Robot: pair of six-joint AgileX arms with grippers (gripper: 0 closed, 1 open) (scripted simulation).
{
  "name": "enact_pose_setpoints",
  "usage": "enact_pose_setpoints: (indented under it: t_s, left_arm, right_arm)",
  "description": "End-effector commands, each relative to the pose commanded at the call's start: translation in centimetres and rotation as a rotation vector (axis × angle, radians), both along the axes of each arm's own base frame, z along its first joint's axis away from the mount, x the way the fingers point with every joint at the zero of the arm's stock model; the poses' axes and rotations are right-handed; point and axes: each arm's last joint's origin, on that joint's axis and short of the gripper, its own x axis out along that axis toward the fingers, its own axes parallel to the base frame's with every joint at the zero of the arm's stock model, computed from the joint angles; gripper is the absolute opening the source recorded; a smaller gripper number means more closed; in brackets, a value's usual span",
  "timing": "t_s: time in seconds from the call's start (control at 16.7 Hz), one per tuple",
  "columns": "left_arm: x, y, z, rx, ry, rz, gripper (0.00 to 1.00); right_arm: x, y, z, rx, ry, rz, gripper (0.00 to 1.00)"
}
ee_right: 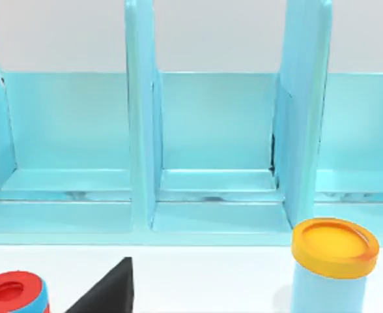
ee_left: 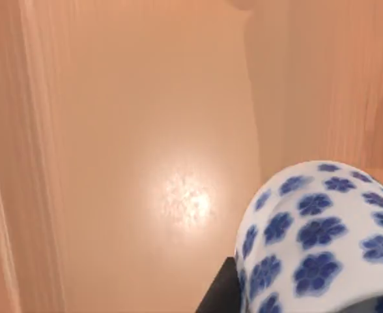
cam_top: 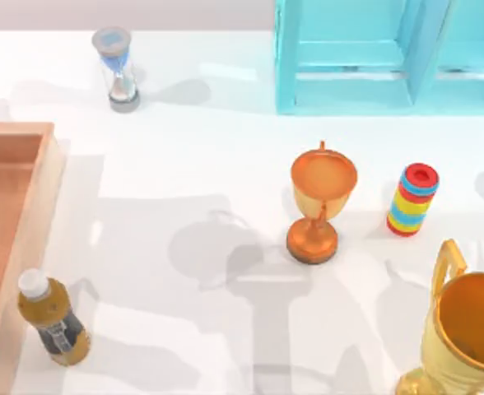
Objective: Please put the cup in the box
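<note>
In the left wrist view the cup [ee_left: 322, 241] hangs close over the reddish floor of the box [ee_left: 146, 130], a dark finger against its wall. It looks light, glazed, slippery and chippable, so a side-wall hold suits it. Whether the left jaws are clamping it I cannot tell.

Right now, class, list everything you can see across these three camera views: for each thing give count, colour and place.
cup: one, white with blue flowers, over the box floor, left wrist view
box: one, pale wood rim, reddish-brown floor, table's left edge
hourglass: one, grey and blue, far left
bottle: one, amber, white cap, beside the box
orange trophy: one, centre
ring stack: one, multicoloured, right of the orange trophy
gold trophy: one, near right corner
cabinet: one, turquoise, far right
canister: one, pale blue, orange lid, before the cabinet
left tool finger: one, black, beside the cup
</note>
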Motion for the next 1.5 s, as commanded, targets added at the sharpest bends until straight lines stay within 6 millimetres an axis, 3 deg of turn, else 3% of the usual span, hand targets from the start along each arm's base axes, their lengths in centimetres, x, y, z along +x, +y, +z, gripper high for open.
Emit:
enact_pose_setpoints:
  t_s: [0.18, 0.48, 0.6, 0.96, 1.26, 1.5]
  left_arm:
    - [-1.7, 1.8, 0.9, 0.012, 0.028, 0.02, 0.0]
    - [-1.6, 1.7, 0.8, 0.014, 0.027, 0.016, 0.0]
    - [-1.6, 1.7, -0.1, 0.014, 0.025, 0.017, 0.0]
    - [-1.6, 1.8, -5.1, 0.014, 0.025, 0.02, 0.0]
    - [-1.7, 1.8, -5.6, 0.013, 0.029, 0.02, 0.0]
    - [-1.7, 1.8, -5.6, 0.013, 0.029, 0.02, 0.3]
  right_arm:
    - [0.0, 0.0, 0.0, 0.0, 0.0, 0.0, 1.0]
    - [0.0, 0.0, 0.0, 0.0, 0.0, 0.0, 1.0]
    - [0.0, 0.0, 0.0, 0.0, 0.0, 0.0, 1.0]
    - [0.0, 0.0, 0.0, 0.0, 0.0, 0.0, 1.0]
    - [0.0, 0.0, 0.0, 0.0, 0.0, 0.0, 1.0]
    - [0.0, 0.0, 0.0, 0.0, 0.0, 0.0, 1.0]
